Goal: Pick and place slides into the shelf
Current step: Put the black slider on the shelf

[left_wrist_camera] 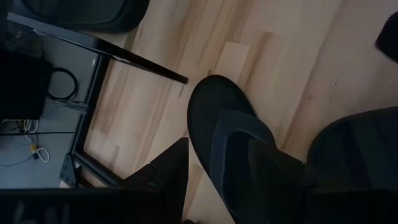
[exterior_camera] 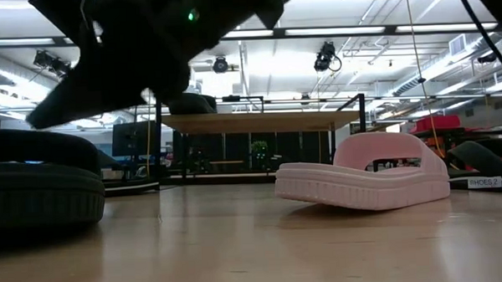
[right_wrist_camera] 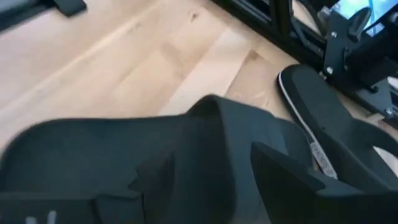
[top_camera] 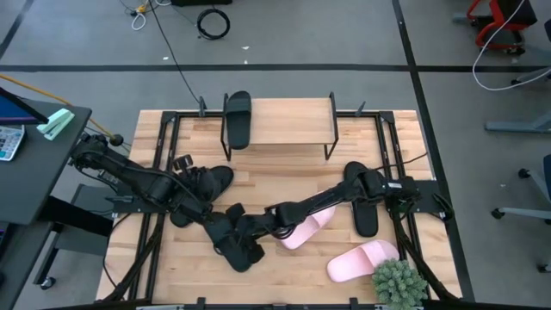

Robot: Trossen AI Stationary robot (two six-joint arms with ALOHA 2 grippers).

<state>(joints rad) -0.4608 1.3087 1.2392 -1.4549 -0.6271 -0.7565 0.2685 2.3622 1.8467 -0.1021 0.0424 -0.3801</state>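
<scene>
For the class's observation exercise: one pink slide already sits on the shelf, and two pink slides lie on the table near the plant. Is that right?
Not quite. The slide on the shelf is a black slide, not pink, as the high view shows. The rest stands: two pink slides lie on the table near the plant.

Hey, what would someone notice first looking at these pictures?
Probably both dark arms meeting low over the wooden table, the left gripper and right gripper crowded around a black slide. Next, two pink slides near a small plant, and one black slide already on the shelf.
</scene>
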